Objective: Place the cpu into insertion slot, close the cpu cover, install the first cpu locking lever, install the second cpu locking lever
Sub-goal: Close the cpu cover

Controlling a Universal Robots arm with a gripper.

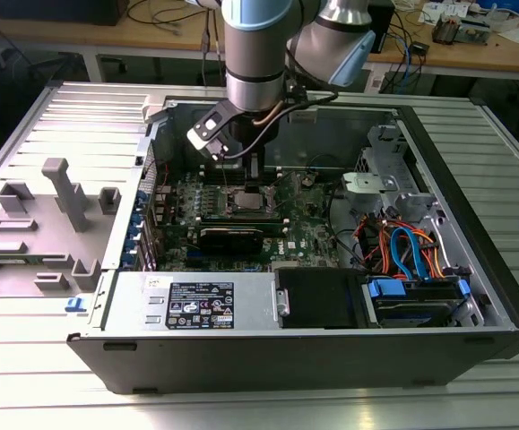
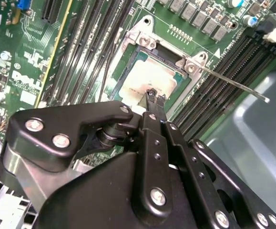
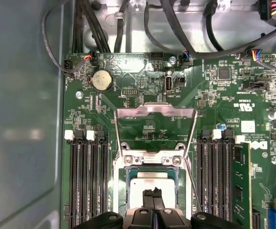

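Cpu (image 3: pixel 140 183), silver-grey square chip, seated in dark silver-rimmed insertion slot (image 3: pixel 149 158), mid exterior view; black gripper (image 3: pixel 153 193) fingers shut, empty; we'd press ctr, lightly.

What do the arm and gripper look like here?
The arm has silver-grey tubular links, pale blue joint caps and cables at the wrist. The gripper is matte black linkage plates with silver screw heads, tapering to two slim black fingers.
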